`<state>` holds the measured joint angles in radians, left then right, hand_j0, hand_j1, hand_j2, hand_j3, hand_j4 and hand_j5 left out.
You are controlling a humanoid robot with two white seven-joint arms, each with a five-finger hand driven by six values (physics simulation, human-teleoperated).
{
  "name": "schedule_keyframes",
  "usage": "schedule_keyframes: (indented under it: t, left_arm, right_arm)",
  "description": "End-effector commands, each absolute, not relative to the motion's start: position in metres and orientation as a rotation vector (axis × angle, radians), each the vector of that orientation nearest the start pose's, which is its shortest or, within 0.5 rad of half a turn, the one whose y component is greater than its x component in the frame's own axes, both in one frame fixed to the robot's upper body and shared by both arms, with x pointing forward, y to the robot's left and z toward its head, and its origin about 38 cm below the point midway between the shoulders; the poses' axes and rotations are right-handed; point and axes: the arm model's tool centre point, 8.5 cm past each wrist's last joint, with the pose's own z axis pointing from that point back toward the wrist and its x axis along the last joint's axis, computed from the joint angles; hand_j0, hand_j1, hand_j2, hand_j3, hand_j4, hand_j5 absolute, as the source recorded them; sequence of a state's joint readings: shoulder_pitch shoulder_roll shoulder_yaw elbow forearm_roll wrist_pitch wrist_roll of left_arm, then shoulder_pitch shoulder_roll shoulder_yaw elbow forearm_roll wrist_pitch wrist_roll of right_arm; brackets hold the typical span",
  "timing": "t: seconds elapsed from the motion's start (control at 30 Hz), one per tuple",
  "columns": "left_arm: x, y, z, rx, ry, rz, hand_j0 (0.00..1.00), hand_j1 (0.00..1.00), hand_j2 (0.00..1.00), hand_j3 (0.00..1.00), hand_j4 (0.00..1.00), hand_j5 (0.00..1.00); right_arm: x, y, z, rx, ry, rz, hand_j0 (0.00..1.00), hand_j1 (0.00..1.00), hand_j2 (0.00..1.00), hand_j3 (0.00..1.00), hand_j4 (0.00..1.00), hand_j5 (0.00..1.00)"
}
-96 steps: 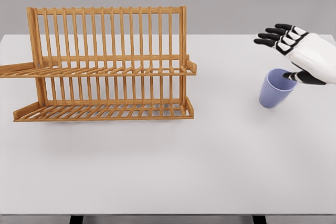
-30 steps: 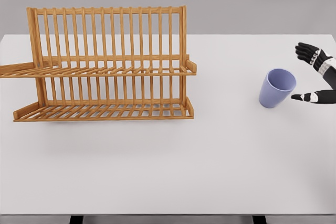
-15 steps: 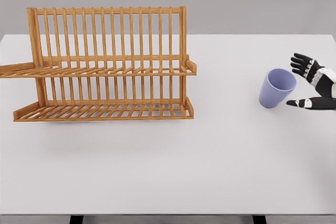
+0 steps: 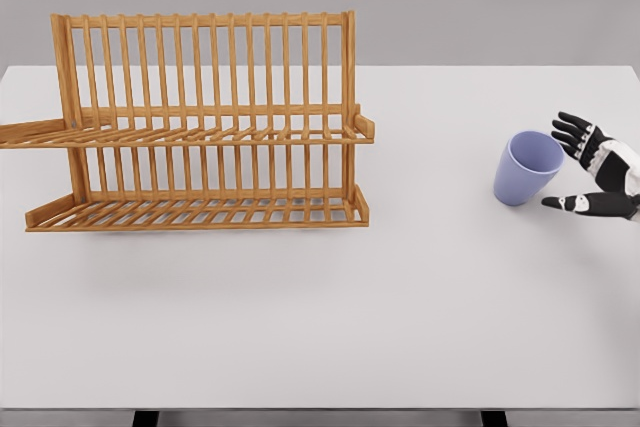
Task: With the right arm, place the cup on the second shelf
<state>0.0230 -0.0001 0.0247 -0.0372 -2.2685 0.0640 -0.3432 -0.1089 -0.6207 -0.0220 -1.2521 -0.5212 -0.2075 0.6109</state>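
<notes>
Currently the right robot hand (image 4: pixel 590 169) shows at the right edge of the head view, its dark fingers (image 4: pixel 571 131) spread wide and its thumb (image 4: pixel 565 204) stretched out lower down, with nothing held between them. Just to its left stands the cup (image 4: pixel 527 168), a pale blue-violet one, resting on the white table (image 4: pixel 400 297) with its open mouth tipped up and toward the hand. The fingertips sit near the cup's rim, though whether they touch it cannot be told. Well apart, on the left half of the table, stands the wooden dish rack (image 4: pixel 205 122), upright, with a lower shelf (image 4: pixel 200 212) and an upper shelf (image 4: pixel 190 133) of slats, both carrying nothing.
</notes>
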Motion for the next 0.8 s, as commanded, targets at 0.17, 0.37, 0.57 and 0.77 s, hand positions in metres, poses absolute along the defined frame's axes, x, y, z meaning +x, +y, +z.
schedule_keyframes:
  t: [0.17,0.37,0.57,0.77]
  left_arm:
    - [-0.0189,0.291,-0.256,-0.05,0.507,-2.184,1.0,1.0,1.0,1.0,1.0,1.0]
    - [-0.0189,0.291,-0.256,-0.05,0.507,-2.184,1.0,1.0,1.0,1.0,1.0,1.0]
    - [-0.0189,0.291,-0.256,-0.05,0.507,-2.184,1.0,1.0,1.0,1.0,1.0,1.0]
    - [-0.0184,0.291,-0.256,-0.049,0.506,-2.184,1.0,1.0,1.0,1.0,1.0,1.0]
  right_arm:
    - [0.3745,-0.4418,0.1133,0.181,-1.547,0.486,1.0,1.0,1.0,1.0,1.0,1.0]
    - [0.3746,-0.4398,0.1112,0.186,-1.546,0.481,1.0,1.0,1.0,1.0,1.0,1.0]
    - [0.3746,-0.4404,0.1091,0.187,-1.543,0.474,1.0,1.0,1.0,1.0,1.0,1.0]
    - [0.379,-0.4363,0.1106,0.198,-1.549,0.467,1.0,1.0,1.0,1.0,1.0,1.0]
